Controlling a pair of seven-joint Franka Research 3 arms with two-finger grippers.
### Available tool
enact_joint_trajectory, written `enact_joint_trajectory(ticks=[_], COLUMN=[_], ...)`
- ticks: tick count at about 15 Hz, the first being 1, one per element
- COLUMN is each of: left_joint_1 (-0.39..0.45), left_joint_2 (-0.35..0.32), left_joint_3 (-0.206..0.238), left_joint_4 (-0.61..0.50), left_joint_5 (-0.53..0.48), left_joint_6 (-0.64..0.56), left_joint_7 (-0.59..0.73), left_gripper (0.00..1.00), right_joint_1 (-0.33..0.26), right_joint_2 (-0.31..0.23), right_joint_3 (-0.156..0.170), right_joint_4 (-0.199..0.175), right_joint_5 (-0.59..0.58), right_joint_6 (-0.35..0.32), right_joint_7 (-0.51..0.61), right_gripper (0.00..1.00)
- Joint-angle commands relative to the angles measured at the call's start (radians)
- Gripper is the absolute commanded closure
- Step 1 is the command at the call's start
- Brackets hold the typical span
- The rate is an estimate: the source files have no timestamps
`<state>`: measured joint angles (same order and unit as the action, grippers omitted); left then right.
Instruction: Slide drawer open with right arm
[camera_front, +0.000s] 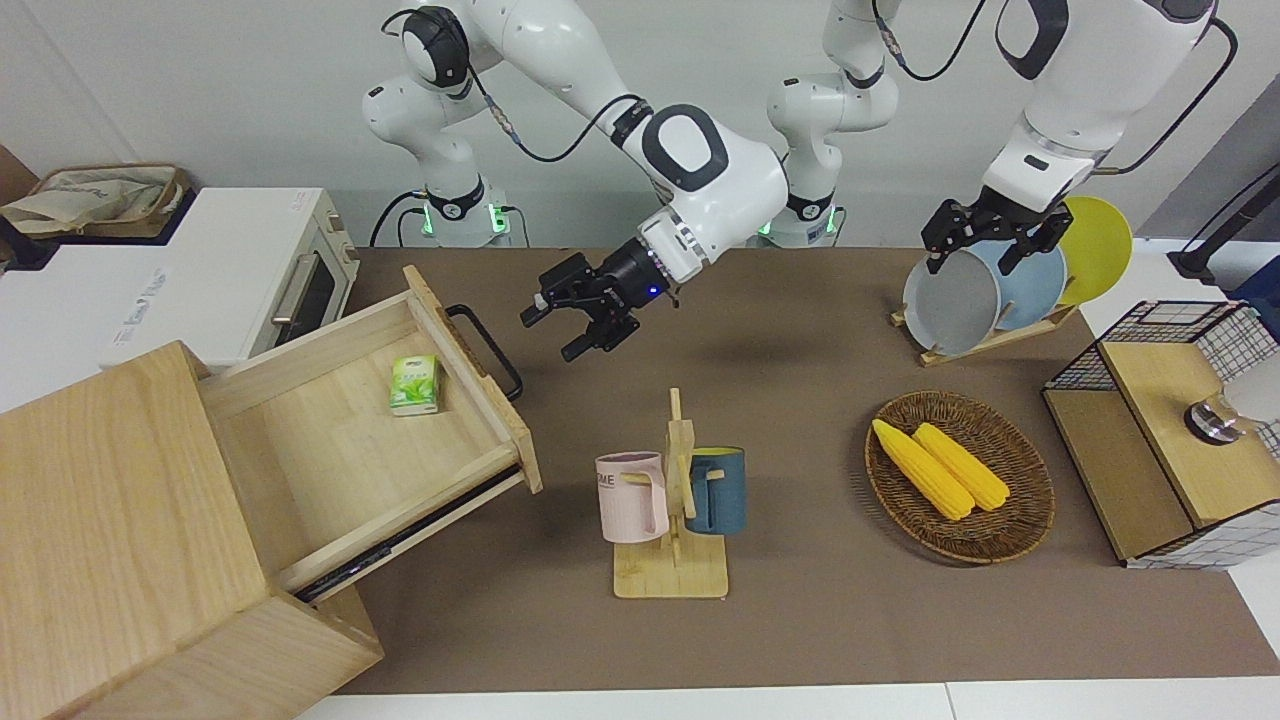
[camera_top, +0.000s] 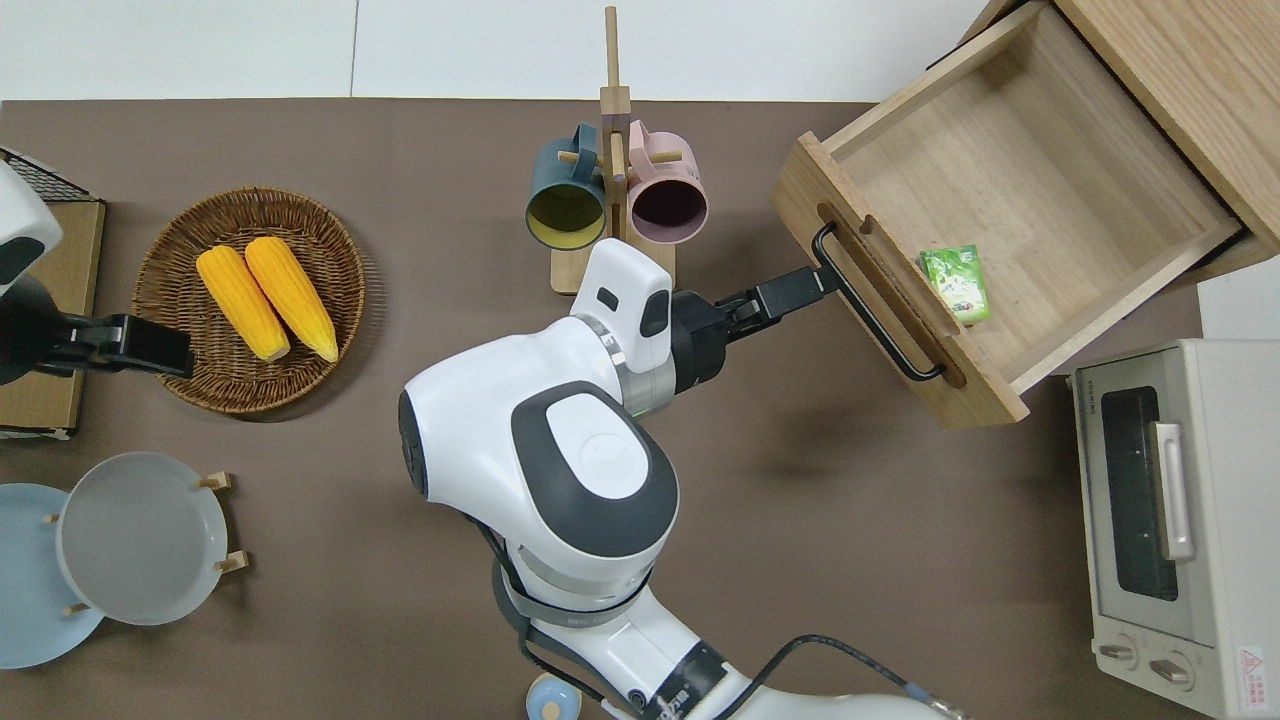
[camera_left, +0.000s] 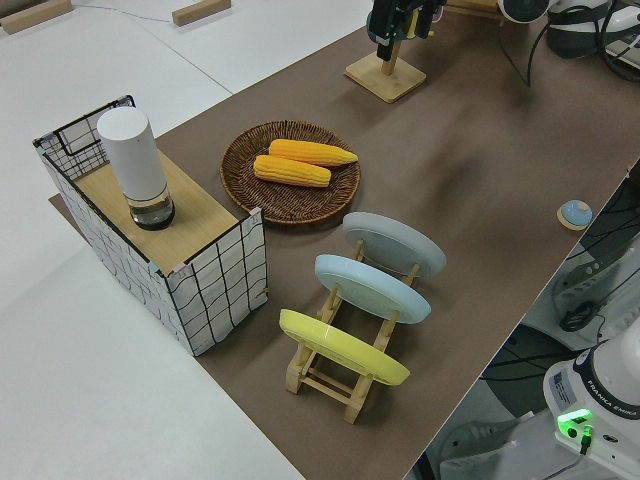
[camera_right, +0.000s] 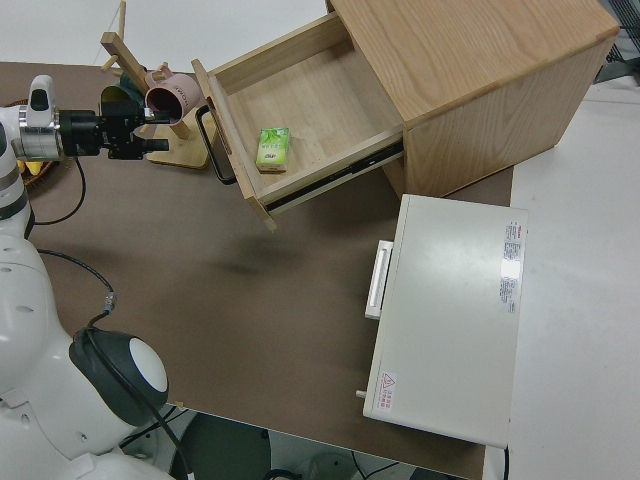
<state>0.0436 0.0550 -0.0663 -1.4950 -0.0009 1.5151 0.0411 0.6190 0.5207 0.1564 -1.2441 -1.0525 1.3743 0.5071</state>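
The pale-wood drawer (camera_front: 330, 440) stands pulled well out of its cabinet (camera_front: 110, 520) at the right arm's end of the table. A small green packet (camera_front: 415, 385) lies inside it. Its black loop handle (camera_front: 490, 350) faces the table's middle. My right gripper (camera_front: 548, 336) hangs open just off the handle, a small gap away, with nothing between its fingers. In the overhead view the right gripper (camera_top: 790, 292) sits close to the end of the handle (camera_top: 880, 320) that lies farther from the robots. The right side view shows the right gripper (camera_right: 158, 133) apart from the handle (camera_right: 213, 145). The left arm is parked, its left gripper (camera_front: 968, 266) open.
A white toaster oven (camera_front: 230, 270) stands beside the cabinet, nearer to the robots. A wooden mug rack (camera_front: 672, 500) holds a pink and a blue mug mid-table. A wicker basket (camera_front: 1020, 520) holds two corn cobs. A plate rack (camera_front: 985, 345) and a wire-mesh box (camera_front: 1160, 430) stand toward the left arm's end.
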Motion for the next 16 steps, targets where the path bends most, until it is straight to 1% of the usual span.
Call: enact_joint_trajectory(ticks=[1, 4, 9, 11, 13, 15, 16], left_joint_1=[-0.007, -0.007, -0.007, -0.007, -0.007, -0.007, -0.007], left_joint_2=[-0.004, -0.004, -0.004, -0.004, -0.004, -0.004, -0.004], left_joint_3=[0.0, 0.0, 0.0, 0.0, 0.0, 0.0, 0.0], left_joint_4=[0.009, 0.01, 0.009, 0.01, 0.01, 0.009, 0.009], left_joint_5=[0.018, 0.018, 0.018, 0.018, 0.018, 0.018, 0.018], left_joint_6=[-0.018, -0.018, -0.018, -0.018, -0.018, -0.018, -0.018], left_joint_7=[-0.01, -0.01, -0.01, -0.01, -0.01, -0.01, -0.01], left_gripper=[0.01, 0.01, 0.01, 0.01, 0.01, 0.01, 0.01], right_joint_1=[-0.079, -0.139, -0.263, -0.309, -0.382, -0.461, -0.496], right_joint_2=[-0.129, -0.206, -0.33, -0.367, -0.399, -0.435, -0.447], right_joint_3=[0.005, 0.005, 0.002, -0.003, -0.006, -0.014, -0.024], right_joint_4=[0.005, 0.005, -0.001, -0.003, -0.011, -0.037, -0.046], right_joint_5=[0.246, 0.395, 0.632, 0.707, 0.775, 0.856, 0.896], right_joint_6=[0.081, 0.085, 0.091, 0.091, 0.091, 0.091, 0.092], right_joint_7=[0.047, 0.048, 0.018, -0.03, -0.083, -0.157, -0.2], right_gripper=[0.015, 0.015, 0.015, 0.015, 0.015, 0.015, 0.015])
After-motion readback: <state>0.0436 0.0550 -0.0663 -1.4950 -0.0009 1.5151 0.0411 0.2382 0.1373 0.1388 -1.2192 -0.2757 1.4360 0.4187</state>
